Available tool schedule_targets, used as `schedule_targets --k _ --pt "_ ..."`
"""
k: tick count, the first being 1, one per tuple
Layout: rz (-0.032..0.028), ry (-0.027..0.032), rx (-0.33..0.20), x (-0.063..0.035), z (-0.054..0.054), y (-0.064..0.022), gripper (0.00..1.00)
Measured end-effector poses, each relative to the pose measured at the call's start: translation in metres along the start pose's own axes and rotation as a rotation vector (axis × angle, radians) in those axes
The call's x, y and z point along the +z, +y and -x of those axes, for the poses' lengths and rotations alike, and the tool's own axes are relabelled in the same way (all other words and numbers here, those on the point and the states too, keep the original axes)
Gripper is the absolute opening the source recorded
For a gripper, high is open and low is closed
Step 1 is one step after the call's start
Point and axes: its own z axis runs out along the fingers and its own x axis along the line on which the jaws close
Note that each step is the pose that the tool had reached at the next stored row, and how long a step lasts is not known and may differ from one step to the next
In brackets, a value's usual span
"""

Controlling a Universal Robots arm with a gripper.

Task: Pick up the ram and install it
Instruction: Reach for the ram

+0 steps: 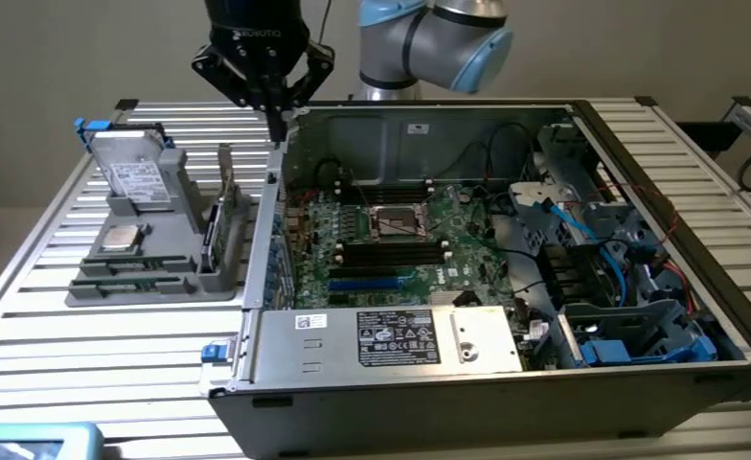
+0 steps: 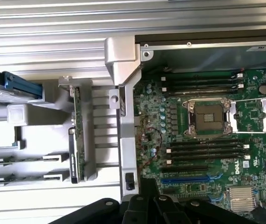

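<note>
We see the black pincer [image 1: 277,125] pressed together, empty, above the metal computer case [image 1: 478,412] wall. Two narrow green ram sticks [image 1: 130,268] stand on edge in the grey tray [image 1: 177,287] beside that case.

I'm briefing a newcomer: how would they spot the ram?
On the exterior view's left, beside the open computer case, sits a gray tray. At its end nearest that camera, next to the square silver CPU, lies the ram: two long, narrow green sticks, lower than the card standing on edge.
</note>
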Motion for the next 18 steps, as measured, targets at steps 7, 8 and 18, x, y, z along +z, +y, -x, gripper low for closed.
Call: schedule_targets --k 7,8,18 --pt "0.0 0.0 0.0 0.001 -0.032 -0.0023 0.11" --pt "0.0 0.0002 0.0 0.0011 -0.036 -0.0027 0.11" --pt "-0.0089 0.0365 -0.001 0.0044 -0.068 -0.0051 0.11"
